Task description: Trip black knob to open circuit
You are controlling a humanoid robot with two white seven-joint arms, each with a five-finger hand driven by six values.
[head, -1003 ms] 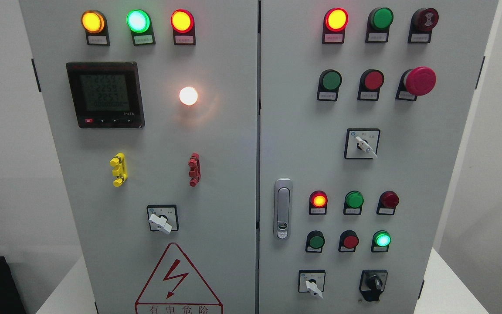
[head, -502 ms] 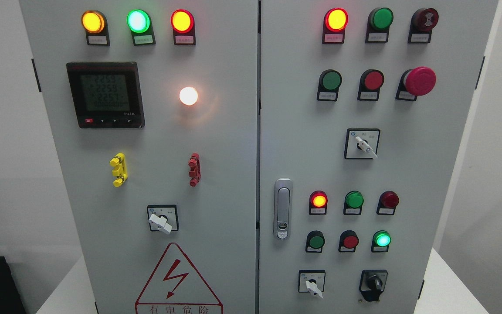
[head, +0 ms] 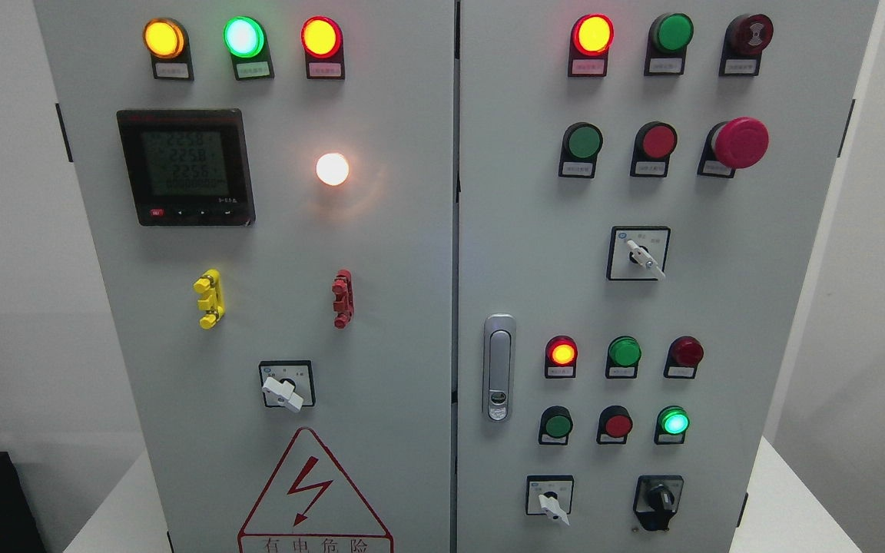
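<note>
Low down, the layout reads as follows.
Black knob (head: 658, 499): at the lower right corner of the right cabinet door (head: 734, 307), sitting in a dark housing, its grip standing close to upright; nothing touches it.
White selector beside it (head: 551, 501): just left of the black knob on the same bottom row, lever angled down to the right.
Row above: green button (head: 558, 425), red button (head: 618, 425), and a lit green lamp (head: 674, 422) directly over the black knob.
Next row up: lit red lamp (head: 562, 352), unlit green lamp (head: 624, 352), dark red lamp (head: 687, 352).
Door latch (head: 498, 367): silver, upright, at the right door's left edge.
Mid-door selector (head: 639, 253): white lever pointing down-right.
Upper right door: red mushroom button (head: 739, 143), with a green and a red button to its left; a lit red lamp (head: 592, 34) tops that door.
Left cabinet door (head: 381, 253): digital meter (head: 185, 167) at upper left, glowing white lamp (head: 332, 169) to its right, yellow terminal (head: 209, 299) and red terminal (head: 343, 298) below, a white selector (head: 284, 388) above the warning triangle (head: 313, 491).
Top of left door: amber, green and red lamps, all lit.
Counter (head: 788, 507): white, carrying the cabinet, showing at the lower right and lower left.
Robot hand: neither one is in the picture, so the state of the fingers cannot be told.
</note>
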